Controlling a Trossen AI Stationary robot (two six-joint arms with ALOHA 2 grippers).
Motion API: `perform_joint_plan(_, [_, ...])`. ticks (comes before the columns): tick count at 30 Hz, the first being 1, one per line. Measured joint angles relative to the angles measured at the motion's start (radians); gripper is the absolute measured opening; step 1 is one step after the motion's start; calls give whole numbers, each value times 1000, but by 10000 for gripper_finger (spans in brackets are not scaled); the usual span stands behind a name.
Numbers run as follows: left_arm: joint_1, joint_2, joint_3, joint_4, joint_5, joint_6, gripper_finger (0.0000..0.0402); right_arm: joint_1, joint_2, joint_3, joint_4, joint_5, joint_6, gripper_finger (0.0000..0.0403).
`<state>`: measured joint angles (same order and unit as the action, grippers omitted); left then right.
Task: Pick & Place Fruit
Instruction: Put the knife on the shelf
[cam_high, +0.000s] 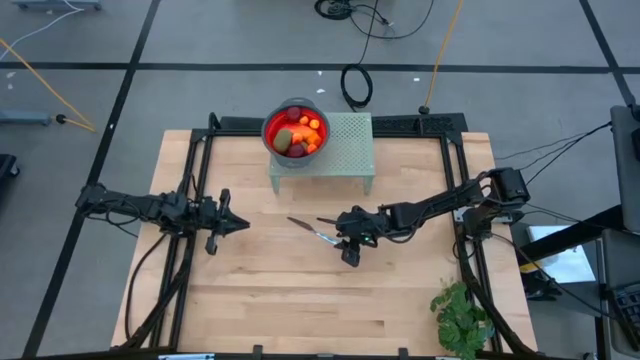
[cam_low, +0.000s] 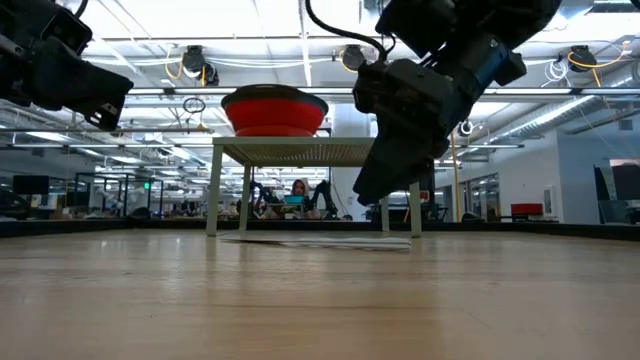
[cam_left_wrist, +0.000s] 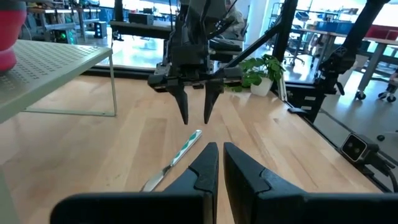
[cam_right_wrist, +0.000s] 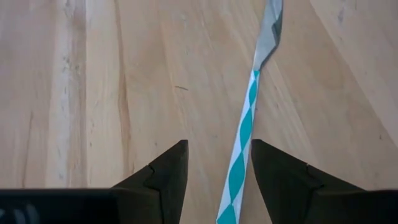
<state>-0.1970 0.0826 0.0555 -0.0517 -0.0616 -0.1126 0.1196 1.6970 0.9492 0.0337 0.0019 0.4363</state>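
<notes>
From above, you have the fruit (cam_high: 297, 135) piled in the red bowl (cam_high: 272, 128) on the green perforated stand (cam_high: 345, 145) at twelve o'clock on the table (cam_high: 300, 300), the left gripper (cam_high: 236, 224) at nine o'clock with fingers pressed together, and the right gripper (cam_high: 328, 222) near centre over the knife (cam_high: 312, 231). At table level you see only the bowl (cam_low: 274, 111) on the stand (cam_low: 300, 151), the fruit hidden. Your left wrist view shows the right gripper (cam_left_wrist: 195, 119) spread, pointing down above the knife (cam_left_wrist: 174, 158); your right wrist view shows its fingers (cam_right_wrist: 163, 174) apart, the striped knife handle (cam_right_wrist: 239, 168) between them, untouched.
</notes>
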Motion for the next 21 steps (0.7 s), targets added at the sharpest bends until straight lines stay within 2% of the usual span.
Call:
perform_joint_plan(6, [0,0,0,0,-1,-1,24,2,53,-6,11,8,-9,171])
perform_joint_plan(11, [0,0,0,0,-1,-11,24,7,118,-4,59,105,-4,171])
perform_joint_plan(21, [0,0,0,-1,-1,-20,24,32,175,0,78,148,-8,163])
